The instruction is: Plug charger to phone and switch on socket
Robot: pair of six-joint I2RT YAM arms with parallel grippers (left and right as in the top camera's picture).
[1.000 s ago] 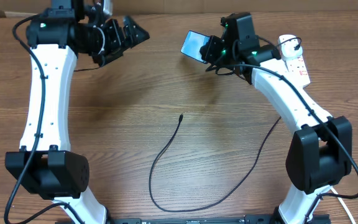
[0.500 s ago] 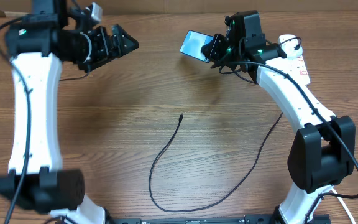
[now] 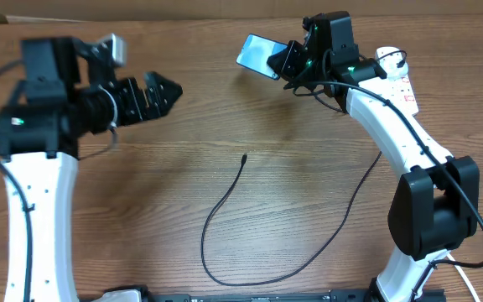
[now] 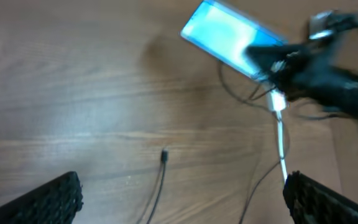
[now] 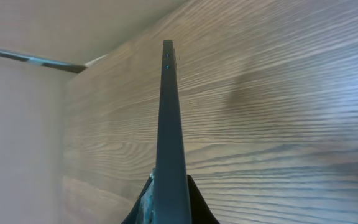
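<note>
The phone point(image 3: 257, 55), cyan screen lit, is held off the table at the back centre, with my right gripper point(image 3: 288, 60) shut on one short end. In the right wrist view the phone point(image 5: 168, 124) shows edge-on, rising from between the fingers of the right gripper point(image 5: 169, 199). The charger lies in a long loop, its connector tip point(image 3: 245, 157) free on the wood mid-table. My left gripper point(image 3: 162, 91) hovers open at the back left, holding nothing. Its wrist view shows the phone point(image 4: 225, 38), the charger tip point(image 4: 164, 155) and the wide-apart left gripper point(image 4: 182, 208). The white socket point(image 3: 395, 75) lies at the back right.
The charger cable point(image 3: 225, 281) runs near the table's front edge, then climbs right toward the right arm's middle. A white cord point(image 3: 468, 277) shows at the front right corner. A pale wall point(image 3: 208, 8) borders the table's far edge.
The left arm has swung left and toward the front, its gripper pointing right. The right gripper has shifted the phone slightly left and toward the back.
</note>
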